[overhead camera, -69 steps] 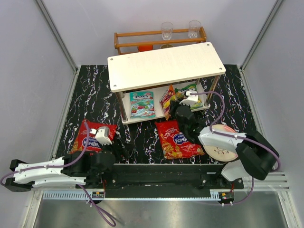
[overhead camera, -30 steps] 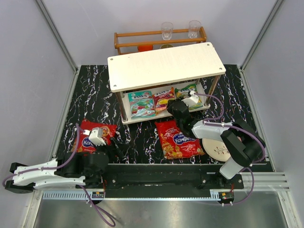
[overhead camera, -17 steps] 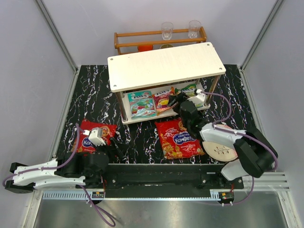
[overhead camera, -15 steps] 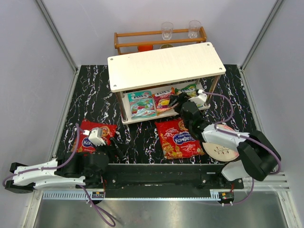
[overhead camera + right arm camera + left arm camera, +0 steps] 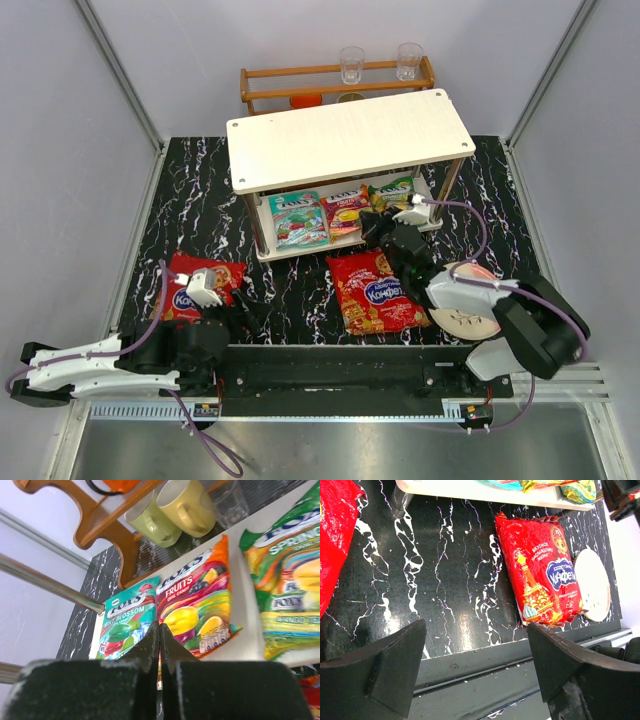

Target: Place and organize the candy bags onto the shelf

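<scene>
The right claw (image 5: 159,630) filled the bottom of the frame, its two dark fingers pressed together with nothing between them, tips pointing at the white board of the shelf (image 5: 246,597). Three small candy bags lay flat there in a row: a teal bag (image 5: 125,630) on the left, a red-orange bag (image 5: 197,605) just beside it, and a green-yellow bag (image 5: 287,580) on the right, a strip of bare board between. The tips seemed to sit at the right edge of the red-orange bag, though contact could not be judged. A metal post (image 5: 50,587) crossed the left. Behind stood a wooden rack (image 5: 112,527) with a green mug (image 5: 150,522), a yellow mug (image 5: 187,505) and a glass (image 5: 230,500), on the black marbled table (image 5: 90,597)
</scene>
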Tool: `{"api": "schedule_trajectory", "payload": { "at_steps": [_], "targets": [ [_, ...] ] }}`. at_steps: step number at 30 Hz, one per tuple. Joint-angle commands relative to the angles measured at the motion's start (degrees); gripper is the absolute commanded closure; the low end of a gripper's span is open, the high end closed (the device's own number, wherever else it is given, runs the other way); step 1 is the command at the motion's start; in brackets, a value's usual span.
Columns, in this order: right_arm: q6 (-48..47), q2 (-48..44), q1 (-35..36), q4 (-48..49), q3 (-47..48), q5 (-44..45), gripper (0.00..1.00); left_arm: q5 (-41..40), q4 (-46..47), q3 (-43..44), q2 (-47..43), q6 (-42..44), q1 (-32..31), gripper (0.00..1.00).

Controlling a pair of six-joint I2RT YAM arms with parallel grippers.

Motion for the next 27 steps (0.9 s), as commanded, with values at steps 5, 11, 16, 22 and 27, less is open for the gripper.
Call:
{"api": "schedule_trajectory", "payload": {
  "at_steps": [5, 11, 16, 22, 27],
  "targets": [
    [-0.42, 14.32, -0.25, 19.42, 6.17, -7.37, 1.0, -1.37, 1.99, 1.96, 0.07, 0.53, 0.15, 0.15],
    [3.36, 22.15, -0.6, 26.99, 9.6, -8.87, 1.0, -0.67, 1.82, 1.96, -1.24, 1.32, 0.15, 0.16],
    [4.94, 24.8, -1.12, 26.74, 12.59, -9.05, 1.0, -0.66, 1.64, 1.53, -2.56, 1.23, 0.06, 0.16],
    [6.52, 26.21, -2.61, 20.25, 16.72, -8.08, 1.0, -0.93, 1.11, 1.35, -2.74, 1.06, 0.06, 0.16],
    [10.38, 27.0, -3.59, 10.59, 20.67, -5.89, 1.0, -0.93, 1.2, 0.74, -2.83, 0.44, 0.15, 0.16]
  ]
}}
